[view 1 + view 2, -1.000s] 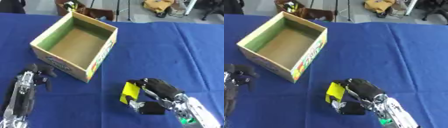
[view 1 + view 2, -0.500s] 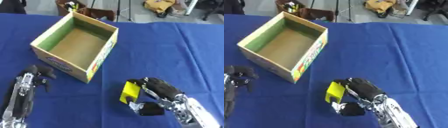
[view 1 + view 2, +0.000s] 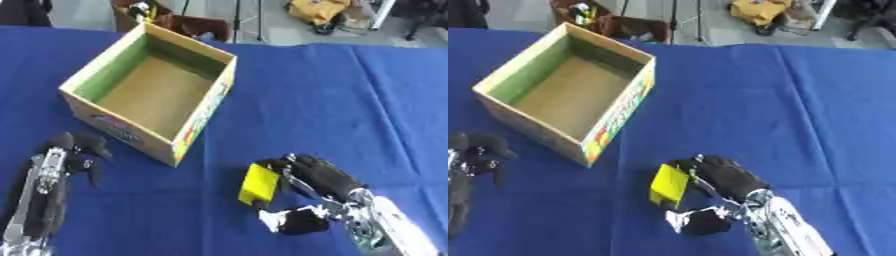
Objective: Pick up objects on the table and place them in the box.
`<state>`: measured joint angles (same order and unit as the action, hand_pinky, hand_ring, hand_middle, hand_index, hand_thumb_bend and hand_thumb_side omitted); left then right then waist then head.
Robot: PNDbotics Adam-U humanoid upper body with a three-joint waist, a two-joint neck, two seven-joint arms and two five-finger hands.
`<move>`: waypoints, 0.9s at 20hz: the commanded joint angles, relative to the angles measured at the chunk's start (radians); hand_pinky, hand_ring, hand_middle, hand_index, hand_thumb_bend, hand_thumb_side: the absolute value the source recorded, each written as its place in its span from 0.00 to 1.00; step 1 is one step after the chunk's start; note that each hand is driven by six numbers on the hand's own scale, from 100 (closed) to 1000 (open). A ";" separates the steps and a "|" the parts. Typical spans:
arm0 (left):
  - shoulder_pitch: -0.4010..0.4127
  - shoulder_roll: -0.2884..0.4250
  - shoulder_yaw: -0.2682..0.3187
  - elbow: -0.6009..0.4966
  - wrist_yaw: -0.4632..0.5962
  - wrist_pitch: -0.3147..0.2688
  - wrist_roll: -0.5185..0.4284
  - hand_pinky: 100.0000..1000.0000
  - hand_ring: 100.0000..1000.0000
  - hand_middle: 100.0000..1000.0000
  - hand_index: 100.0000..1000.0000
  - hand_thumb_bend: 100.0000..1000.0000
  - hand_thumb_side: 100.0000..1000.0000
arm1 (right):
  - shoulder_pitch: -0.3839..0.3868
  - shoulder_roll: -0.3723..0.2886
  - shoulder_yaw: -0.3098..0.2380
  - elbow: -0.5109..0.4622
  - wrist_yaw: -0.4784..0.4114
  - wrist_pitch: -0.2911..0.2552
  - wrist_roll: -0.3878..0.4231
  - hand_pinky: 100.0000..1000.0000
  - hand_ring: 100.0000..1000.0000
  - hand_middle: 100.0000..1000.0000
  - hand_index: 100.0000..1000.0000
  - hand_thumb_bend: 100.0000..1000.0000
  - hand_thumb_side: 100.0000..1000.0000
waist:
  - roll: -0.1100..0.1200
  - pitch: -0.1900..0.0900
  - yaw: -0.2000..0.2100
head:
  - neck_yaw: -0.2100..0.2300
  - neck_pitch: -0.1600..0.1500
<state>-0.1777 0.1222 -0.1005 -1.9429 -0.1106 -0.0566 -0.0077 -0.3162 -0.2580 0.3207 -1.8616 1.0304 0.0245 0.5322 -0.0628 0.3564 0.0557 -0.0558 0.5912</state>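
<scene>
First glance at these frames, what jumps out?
The open cardboard box, empty inside, sits upper left on the blue tablecloth. Near the bottom centre, the right hand has its fingers curled round a small yellow block, to the lower right of the box. The left hand rests idle at the lower left, beside the box's near wall.

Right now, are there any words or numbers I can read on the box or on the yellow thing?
Box: colourful printing on its outer side walls, too blurred to read.
Yellow thing, beside the right hand: no lettering shows.
Blue tablecloth: no writing.
So no text can be read.
</scene>
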 commanded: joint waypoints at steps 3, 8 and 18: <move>-0.009 0.000 -0.001 -0.007 -0.004 -0.001 -0.007 0.16 0.49 0.41 0.56 0.00 0.95 | 0.020 -0.006 0.017 0.029 -0.017 0.024 -0.045 0.56 0.46 0.15 0.56 0.00 0.55 | 0.007 -0.007 0.003 | -0.003 -0.009; -0.009 -0.001 -0.001 -0.007 -0.005 -0.001 -0.008 0.16 0.49 0.41 0.56 0.00 0.95 | 0.019 -0.006 0.017 0.021 -0.032 0.035 -0.091 0.54 0.43 0.12 0.50 0.00 0.58 | 0.009 -0.007 0.005 | -0.005 -0.011; -0.008 -0.002 -0.002 -0.003 -0.009 0.001 -0.015 0.16 0.49 0.42 0.57 0.00 0.95 | 0.012 -0.017 0.009 -0.003 -0.063 0.040 -0.152 0.52 0.40 0.07 0.41 0.00 0.52 | 0.011 -0.007 0.004 | -0.004 -0.014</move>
<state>-0.1777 0.1218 -0.1007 -1.9367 -0.1156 -0.0538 -0.0176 -0.3037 -0.2596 0.3298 -1.8614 0.9819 0.0625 0.3875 -0.0570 0.3615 0.0607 -0.0571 0.5865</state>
